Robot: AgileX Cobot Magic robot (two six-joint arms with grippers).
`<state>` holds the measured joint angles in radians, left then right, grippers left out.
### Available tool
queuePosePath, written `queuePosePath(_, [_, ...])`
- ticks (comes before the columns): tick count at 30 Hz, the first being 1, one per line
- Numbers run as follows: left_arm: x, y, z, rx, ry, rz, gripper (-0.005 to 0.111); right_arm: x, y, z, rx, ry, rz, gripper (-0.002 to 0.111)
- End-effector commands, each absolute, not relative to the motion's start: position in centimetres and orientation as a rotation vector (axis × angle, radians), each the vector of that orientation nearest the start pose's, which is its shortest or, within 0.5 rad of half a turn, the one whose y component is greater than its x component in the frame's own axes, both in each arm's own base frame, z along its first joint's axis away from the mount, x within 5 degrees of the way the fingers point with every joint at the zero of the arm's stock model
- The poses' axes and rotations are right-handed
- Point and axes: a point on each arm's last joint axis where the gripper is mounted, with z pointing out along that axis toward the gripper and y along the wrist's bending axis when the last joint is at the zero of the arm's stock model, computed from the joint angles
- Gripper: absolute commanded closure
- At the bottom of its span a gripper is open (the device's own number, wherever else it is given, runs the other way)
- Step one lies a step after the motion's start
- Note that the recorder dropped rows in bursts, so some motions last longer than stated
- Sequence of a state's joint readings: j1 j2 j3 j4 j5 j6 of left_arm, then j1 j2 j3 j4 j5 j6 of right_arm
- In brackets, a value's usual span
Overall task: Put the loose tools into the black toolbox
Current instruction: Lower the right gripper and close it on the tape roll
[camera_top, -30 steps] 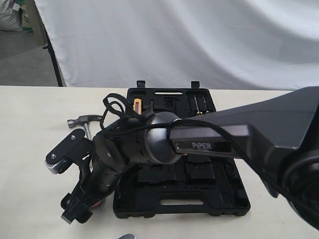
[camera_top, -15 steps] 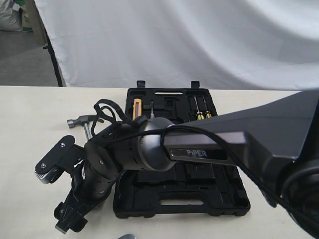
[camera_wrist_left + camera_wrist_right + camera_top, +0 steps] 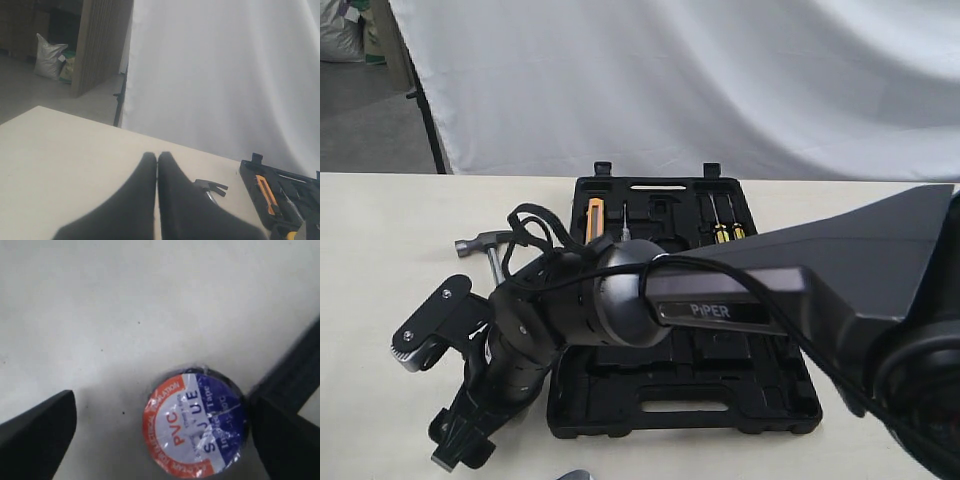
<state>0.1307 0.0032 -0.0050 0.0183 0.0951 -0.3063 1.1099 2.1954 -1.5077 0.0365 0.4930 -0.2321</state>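
The black toolbox (image 3: 685,375) lies open mid-table, with an orange utility knife (image 3: 593,218) and screwdrivers (image 3: 720,216) in its far half. A hammer (image 3: 485,243) lies loose on the table to its left. My right arm reaches across the box, and its gripper (image 3: 460,442) is low over the table at the box's near-left corner. In the right wrist view this gripper (image 3: 162,412) is open around a roll of PVC tape (image 3: 195,426) lying flat, one finger (image 3: 287,437) close against the roll. My left gripper (image 3: 157,161) is shut and empty, short of the hammer head (image 3: 212,186).
A white cloth backdrop (image 3: 700,80) hangs behind the beige table (image 3: 380,260). The right arm's body (image 3: 720,300) covers the middle of the toolbox. In the left wrist view the toolbox's corner (image 3: 252,167) and the orange knife (image 3: 266,194) show at one side.
The right arm has kept its gripper low over the table beside the box. Over the last half second it has barely moved.
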Motion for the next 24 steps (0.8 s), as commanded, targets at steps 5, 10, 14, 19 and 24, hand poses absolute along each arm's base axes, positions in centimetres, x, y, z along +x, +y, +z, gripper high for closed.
queuePosePath(5, [5.5, 0.9, 20.8, -0.346, 1.526, -0.103, 0.106, 20.3, 41.3, 12.3, -1.622, 2.148, 0.334, 0.02])
queuePosePath(10, [5.5, 0.9, 20.8, -0.346, 1.526, -0.103, 0.106, 20.0, 41.3, 12.4, -1.635, 2.15, 0.332, 0.02])
queuePosePath(14, [5.5, 0.9, 20.8, -0.346, 1.526, -0.103, 0.106, 19.3, 41.7, 12.4, -1.661, 2.133, 0.335, 0.02])
queuePosePath(19, [5.5, 0.9, 20.8, -0.346, 1.526, -0.103, 0.106, 18.1, 42.1, 12.3, -1.724, 2.094, 0.33, 0.02])
queuePosePath(24, [5.5, 0.9, 20.8, -0.346, 1.526, -0.103, 0.106, 17.7, 42.2, 12.3, -1.744, 2.085, 0.326, 0.031])
